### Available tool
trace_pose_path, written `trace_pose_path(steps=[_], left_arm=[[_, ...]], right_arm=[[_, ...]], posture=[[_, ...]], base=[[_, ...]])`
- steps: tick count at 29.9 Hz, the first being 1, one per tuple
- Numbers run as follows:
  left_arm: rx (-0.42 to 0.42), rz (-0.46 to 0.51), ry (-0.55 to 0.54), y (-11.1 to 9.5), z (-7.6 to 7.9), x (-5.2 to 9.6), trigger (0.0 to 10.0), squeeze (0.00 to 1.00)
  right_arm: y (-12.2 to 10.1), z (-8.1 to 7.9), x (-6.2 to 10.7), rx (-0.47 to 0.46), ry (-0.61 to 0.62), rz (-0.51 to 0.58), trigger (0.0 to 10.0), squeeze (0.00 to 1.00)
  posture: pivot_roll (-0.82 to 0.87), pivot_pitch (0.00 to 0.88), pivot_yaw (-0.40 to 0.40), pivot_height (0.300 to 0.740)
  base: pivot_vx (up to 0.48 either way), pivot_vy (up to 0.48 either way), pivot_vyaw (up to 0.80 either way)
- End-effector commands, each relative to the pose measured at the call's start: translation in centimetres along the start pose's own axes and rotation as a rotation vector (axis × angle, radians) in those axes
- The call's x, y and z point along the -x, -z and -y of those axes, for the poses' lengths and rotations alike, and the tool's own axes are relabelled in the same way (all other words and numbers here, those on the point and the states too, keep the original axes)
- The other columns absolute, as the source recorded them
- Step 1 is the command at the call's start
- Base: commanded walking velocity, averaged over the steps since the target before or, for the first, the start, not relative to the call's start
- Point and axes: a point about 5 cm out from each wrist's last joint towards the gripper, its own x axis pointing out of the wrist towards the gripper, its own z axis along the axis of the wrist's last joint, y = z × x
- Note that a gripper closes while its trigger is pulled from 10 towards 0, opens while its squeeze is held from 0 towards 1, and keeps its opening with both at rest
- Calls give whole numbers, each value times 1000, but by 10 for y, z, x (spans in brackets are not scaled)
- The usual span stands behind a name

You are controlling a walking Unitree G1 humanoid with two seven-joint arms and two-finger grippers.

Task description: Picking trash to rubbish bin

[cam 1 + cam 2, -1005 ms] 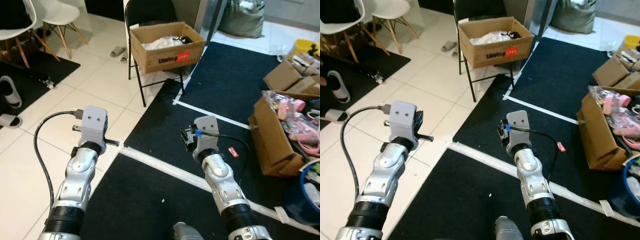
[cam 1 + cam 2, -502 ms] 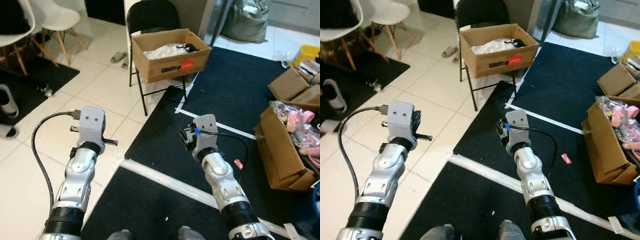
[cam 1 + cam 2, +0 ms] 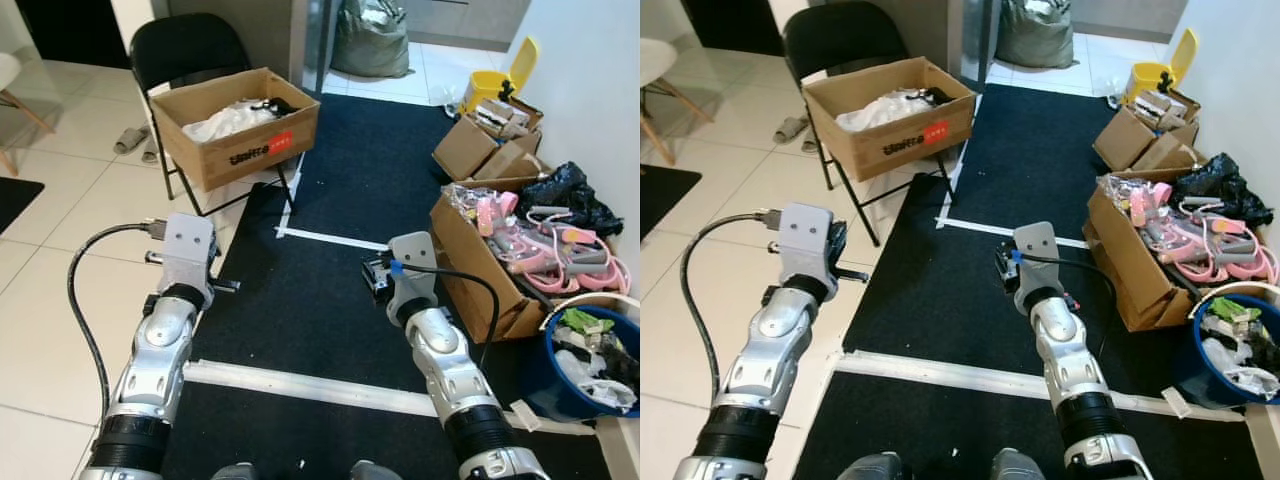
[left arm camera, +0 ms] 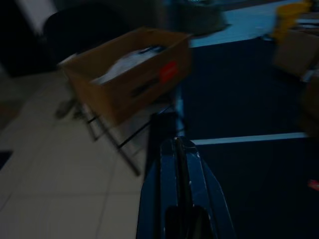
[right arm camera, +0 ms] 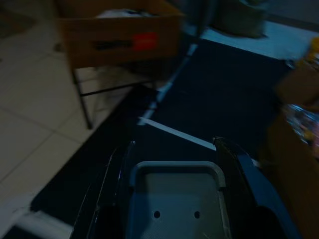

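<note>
Both arms held out fwd over the floor. L gripper [image 4: 180, 164] above the edge where black mat [image 3: 330, 290] meets white tiles [image 3: 60, 290]; its jaws are pressed together, nothing btwn them. R gripper [image 5: 174, 149] over the mat; jaws stand wide apart, empty, w/ a pale plate seen btwn them in the wrist view.

Blue bin [image 3: 1228, 345] sits at far right by the wall, already stuffed w/ mixed rubbish, just beside a brown box [image 3: 1135, 255] full of pink stuff. Small red scrap [image 4: 313, 185] lies on the mat near that box, right beside the R gripper and mostly hidden by that arm; too small to tell what it is.

Ahead-left: black folding chair [image 3: 185, 50] carrying an open carton [image 3: 235, 125] w/ red label, white stuff inside. White tape lines [image 3: 300, 385] cross the mat. Further back: more boxes [image 3: 480, 150], yellow dustbin [image 3: 495, 90], grey sack [image 3: 370, 40], black bag [image 3: 565, 195]. Slippers [image 3: 130, 140] on tiles beside the chair.
</note>
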Motion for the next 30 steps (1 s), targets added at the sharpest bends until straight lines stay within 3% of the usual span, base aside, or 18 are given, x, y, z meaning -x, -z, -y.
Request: trace_pose_path(steps=[1,30], left_arm=[[-1,1,20,-1,5,0,10000,0],[-2,-4,18,-1,5,0,10000,0]], right_arm=[[5,5,3,7,15,-16,10000,0],[9,4,2,5,21,-34,10000,0]], posture=[[62,19,3,740],[65,26,0,740]], base=[[330,0,-694],[327,0,-39]])
